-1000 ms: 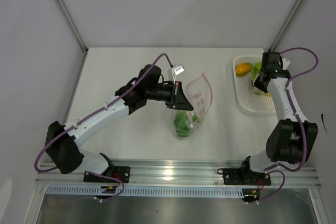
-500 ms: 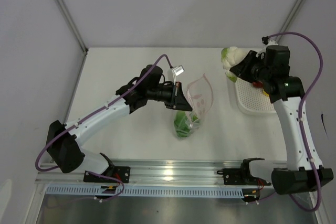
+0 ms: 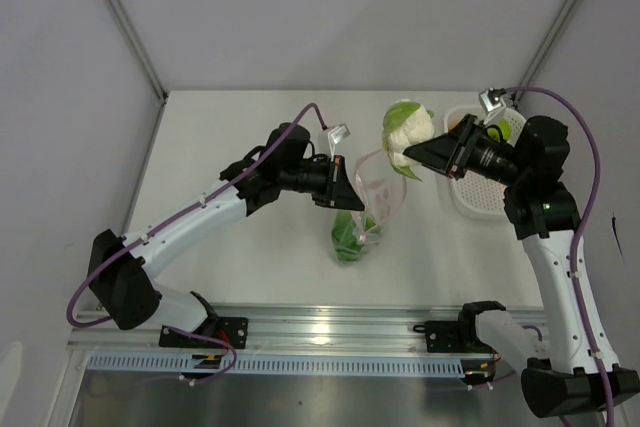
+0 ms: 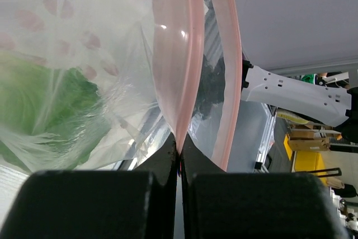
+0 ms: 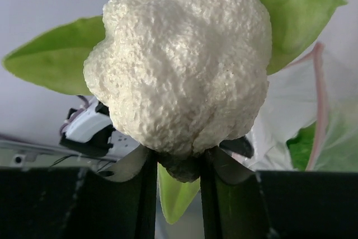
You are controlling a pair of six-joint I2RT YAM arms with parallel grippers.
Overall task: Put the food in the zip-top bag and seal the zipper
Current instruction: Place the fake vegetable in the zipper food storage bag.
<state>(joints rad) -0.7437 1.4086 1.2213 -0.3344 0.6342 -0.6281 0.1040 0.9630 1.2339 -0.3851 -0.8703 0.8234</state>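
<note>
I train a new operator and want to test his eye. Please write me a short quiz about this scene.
1. True or false: the left gripper is shut on the bag's pink edge.
2. What does the right gripper hold? A) an orange B) a cauliflower C) nothing
3. Fill in: the food already inside the bag is ___ in colour.
Key: 1 true; 2 B; 3 green.

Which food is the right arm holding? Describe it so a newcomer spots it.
On the white table, a clear dotted bag stands near the middle, a white basket to its right. Between them, in the air, the right gripper pinches the cauliflower: a lumpy white head with light-green leaves, the only food off the table.
</note>
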